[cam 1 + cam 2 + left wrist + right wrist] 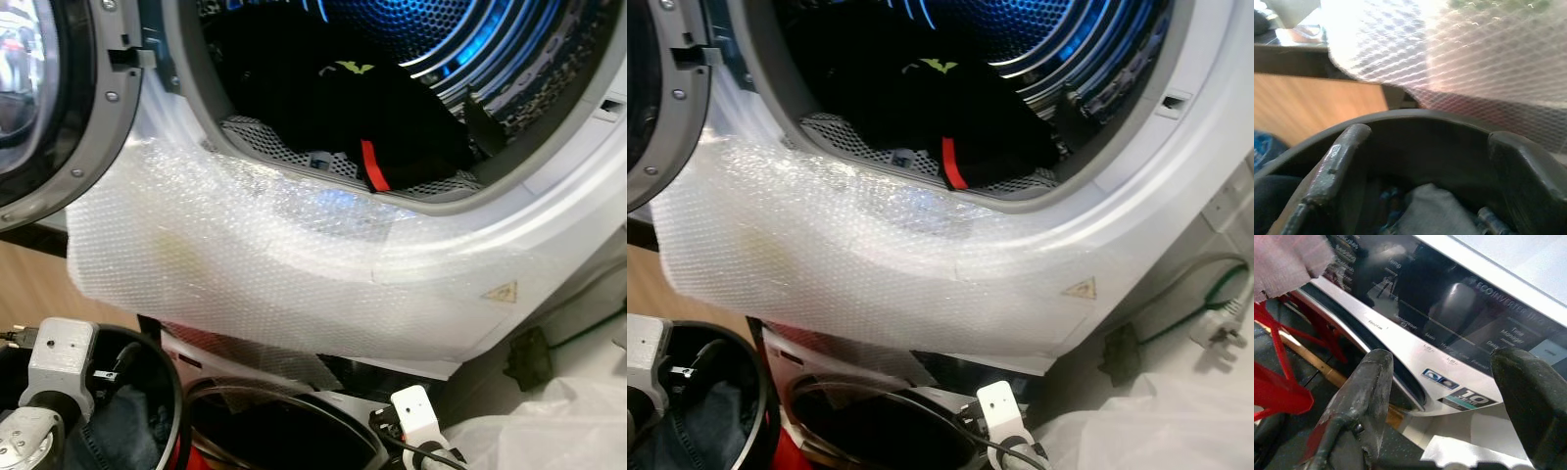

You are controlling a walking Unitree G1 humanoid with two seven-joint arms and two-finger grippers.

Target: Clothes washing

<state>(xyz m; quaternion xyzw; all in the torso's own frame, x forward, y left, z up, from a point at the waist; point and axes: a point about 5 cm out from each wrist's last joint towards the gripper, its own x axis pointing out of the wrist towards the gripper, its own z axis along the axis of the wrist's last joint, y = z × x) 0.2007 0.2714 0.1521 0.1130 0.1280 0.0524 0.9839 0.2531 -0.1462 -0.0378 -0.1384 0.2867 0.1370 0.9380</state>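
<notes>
- The open door (39, 108) of the upper machine stands at the far left, cut off by the frame edge; only part of its grey ring and dark glass shows.
- Below it, the left arm's silver wrist (54, 377) sits over a dark round basket (162, 377) holding blue denim (118, 431). In the left wrist view the left gripper (1430, 166) has its two black fingers (1334, 171) spread apart with nothing between them, poised just above the basket's rim (1420, 120), with grey-blue cloth (1435, 210) blurred beneath.
- A sheet of bubble wrap (255, 255) hangs down the white front of the machine, below the drum opening, and covers most of that panel.
- Inside the blue-lit drum (470, 39), black clothing (323, 98) lies heaped at the front lower edge, with a red strip (370, 164) and a small yellow-green mark (351, 67). How many garments make up the heap cannot be told.
- Under the wrap, a lower machine's dark round opening (882, 431) is half hidden.
- The right arm's white wrist mount (416, 416) shows at the bottom edge. In the right wrist view the right gripper (1449, 396) is released, fingers (1369, 391) wide apart and empty, facing a glossy black control panel (1449, 298) whose lettering is only partly readable; something red (1273, 382) sits at one side.
- A yellow warning triangle (500, 291) marks the white panel at right, and a plug and cable (1215, 313) lie by the wall.
</notes>
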